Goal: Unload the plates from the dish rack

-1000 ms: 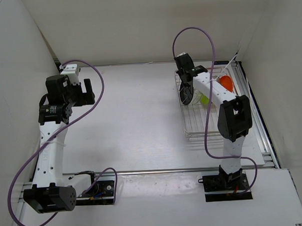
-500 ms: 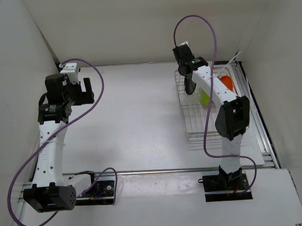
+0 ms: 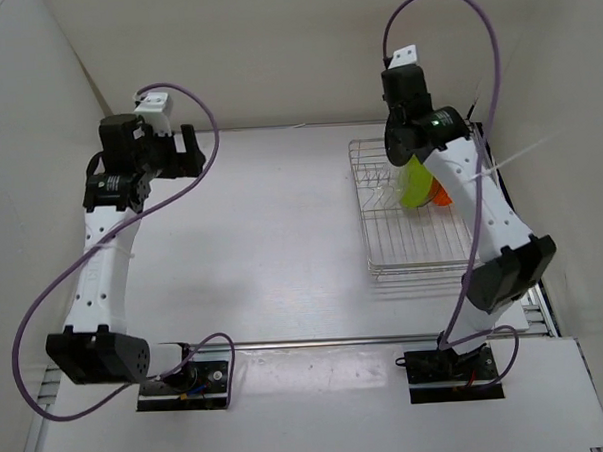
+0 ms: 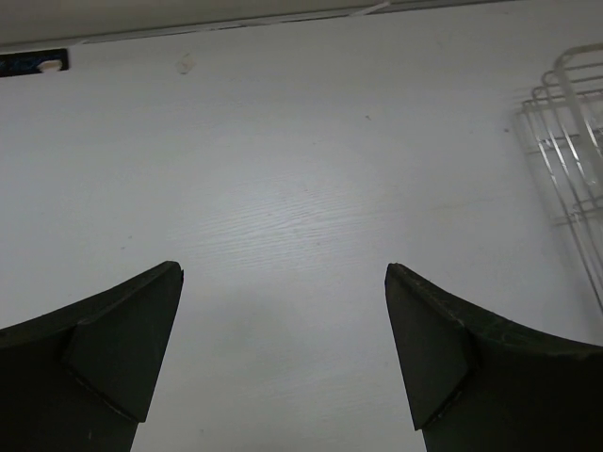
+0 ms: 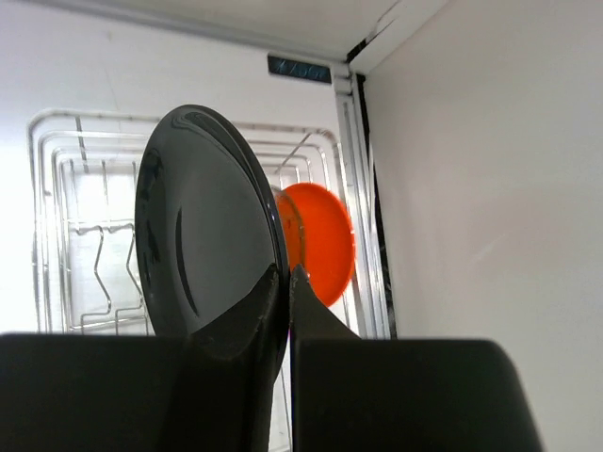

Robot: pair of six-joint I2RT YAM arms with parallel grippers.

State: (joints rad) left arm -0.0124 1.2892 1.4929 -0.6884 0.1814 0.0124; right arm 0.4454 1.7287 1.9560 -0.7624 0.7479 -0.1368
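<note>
My right gripper (image 5: 287, 275) is shut on the rim of the glossy black plate (image 5: 203, 226) and holds it on edge above the dish rack (image 5: 71, 202). The orange plate (image 5: 328, 240) stands in the rack behind it, with a clear plate's rim just in front of the orange one. From above, the right gripper (image 3: 402, 147) hangs over the far end of the silver wire rack (image 3: 414, 243); a lime green plate (image 3: 416, 188) and the orange plate (image 3: 440, 193) stand inside. My left gripper (image 4: 283, 273) is open and empty over the bare table, far left of the rack (image 4: 565, 141).
White walls close in at the back and both sides. The rack sits near the right wall (image 5: 490, 188). A purple cable (image 3: 442, 0) loops above each arm. The left arm (image 3: 111, 224) stands along the left wall.
My right arm has risen and swung back toward the right, lifting the black plate up out of the rack. My left gripper has moved a little farther and to the right.
</note>
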